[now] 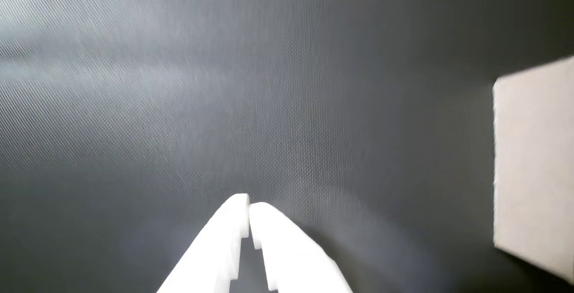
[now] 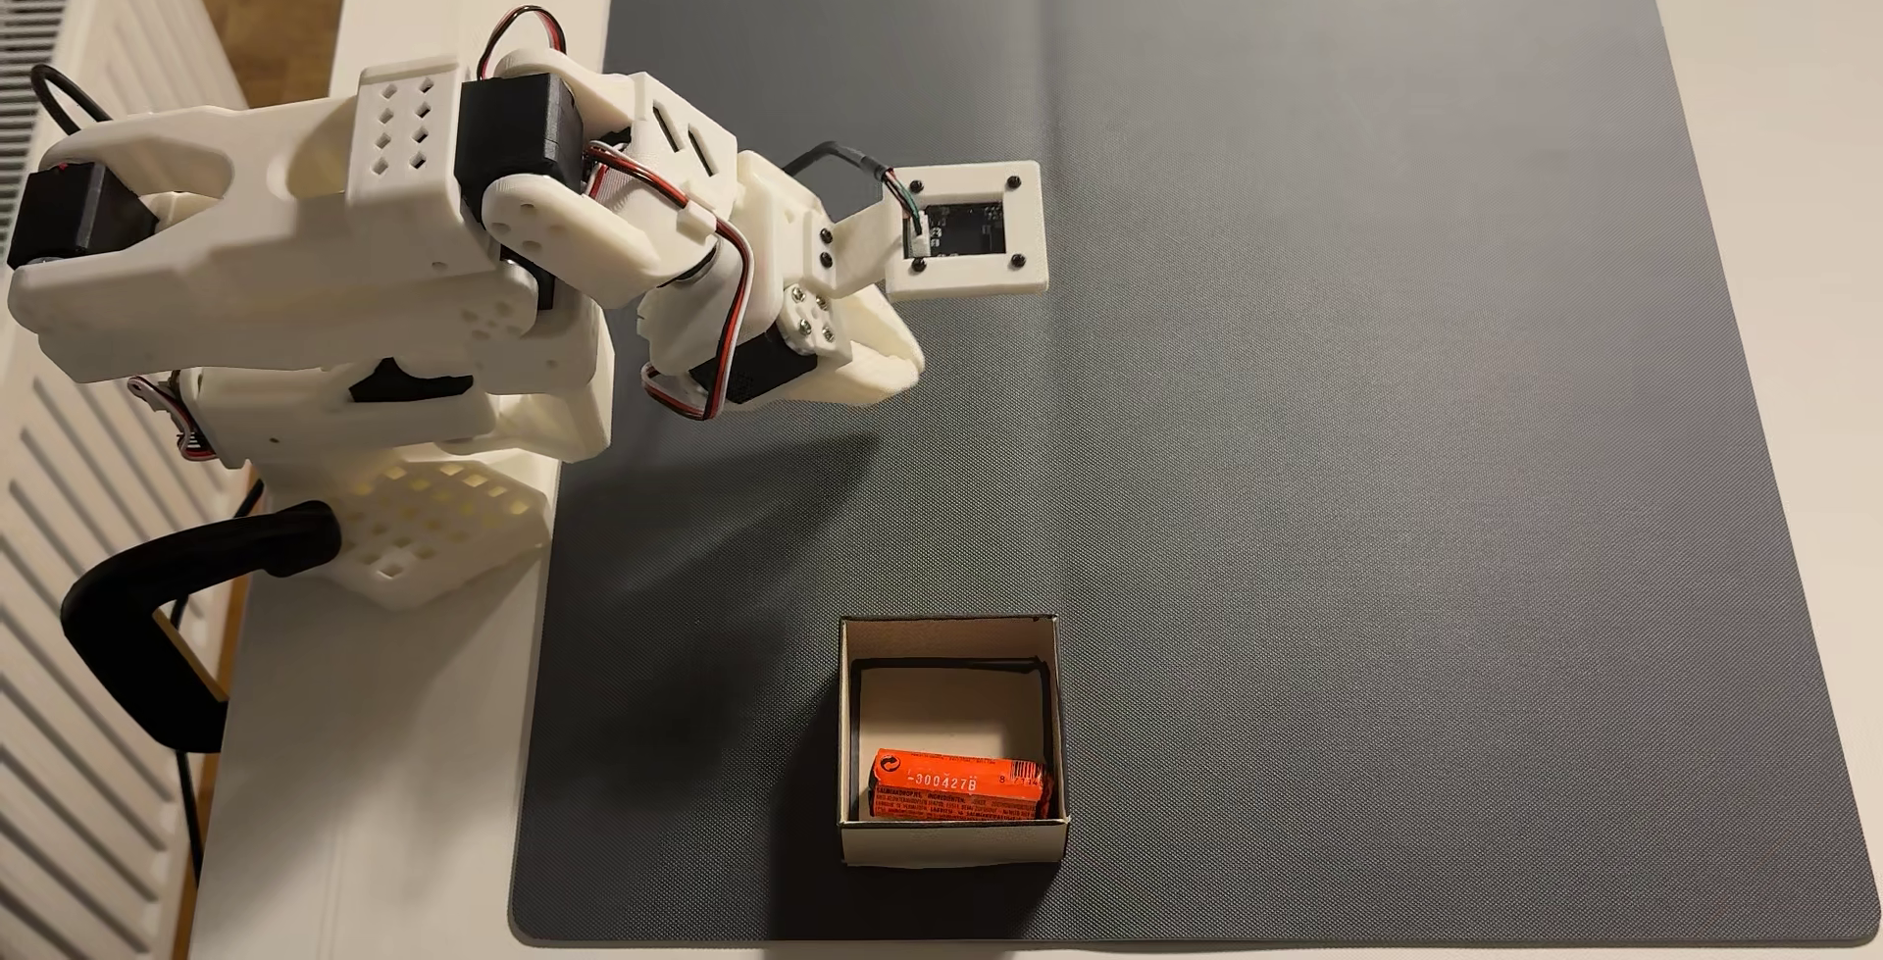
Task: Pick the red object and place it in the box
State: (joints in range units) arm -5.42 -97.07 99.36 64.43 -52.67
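The red object (image 2: 958,786), an orange-red wrapped roll with dark print, lies on its side inside the box (image 2: 852,716), against the wall nearest the mat's bottom edge in the fixed view. The box is a small square cardboard one with pale walls; one of its walls (image 1: 533,163) shows at the right edge of the wrist view. My white gripper (image 1: 249,205) is shut with nothing between its fingers and hovers over bare mat. In the fixed view the gripper (image 2: 907,364) sits well above the box in the picture, apart from it.
A dark grey textured mat (image 2: 1325,410) covers most of the white table. The arm's base and a black clamp (image 2: 153,614) stand at the table's left edge, next to a white radiator (image 2: 61,817). The camera mount (image 2: 968,227) juts out from the wrist.
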